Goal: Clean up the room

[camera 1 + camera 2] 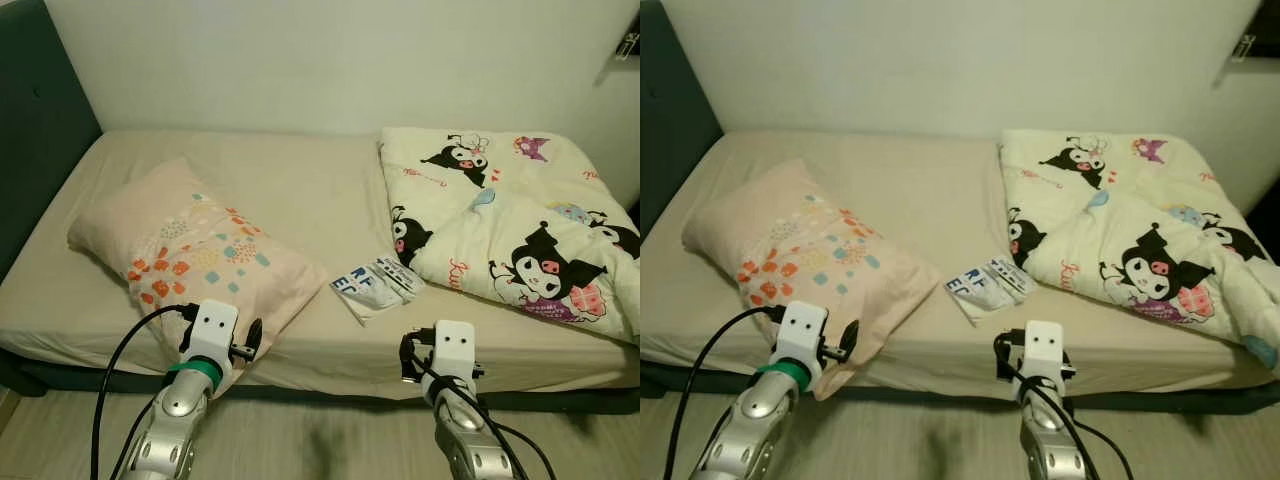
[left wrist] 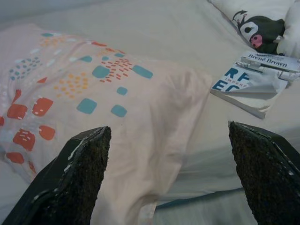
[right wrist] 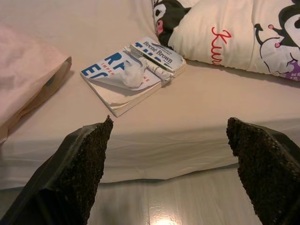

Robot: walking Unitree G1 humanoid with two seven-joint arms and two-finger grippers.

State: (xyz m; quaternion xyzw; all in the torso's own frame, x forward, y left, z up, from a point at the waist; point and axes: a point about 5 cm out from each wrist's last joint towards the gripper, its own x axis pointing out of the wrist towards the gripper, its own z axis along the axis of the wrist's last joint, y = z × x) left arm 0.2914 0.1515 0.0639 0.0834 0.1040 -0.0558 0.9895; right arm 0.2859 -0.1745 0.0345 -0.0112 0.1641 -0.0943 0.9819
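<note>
Beige sheeting covers the bed [image 1: 300, 180] where a humanoid robot stands at the near edge, both arms raised and nothing yet in hand. Three things lie on the bed: a pillow [image 1: 190, 245] with orange and teal print toward the headboard end, a cartoon-print quilt [image 1: 510, 220] bunched at the other end, and between them a book [image 1: 372, 288], white with blue lettering, its cover crumpled and a pen-like object resting across it. The book lies near the bed's front edge, touching or almost touching the quilt's edge and just beside the pillow's corner. Its long axis runs diagonally to the bed's front edge. It lies ahead of the right gripper [image 3: 171, 159] and slightly toward the robot's left, so the right arm looks the nearer of the two for a pick. That gripper is spread wide and empty, its fingers [image 3: 75, 164] hovering over the floor just short of the bed. The left gripper [image 2: 168, 168] is likewise splayed wide and holds nothing, poised just before the pillow's overhanging corner, with the book off to its right. Judging by the layout, either the pillow or the book could be the next thing tidied; the tidying appears barely begun.
</note>
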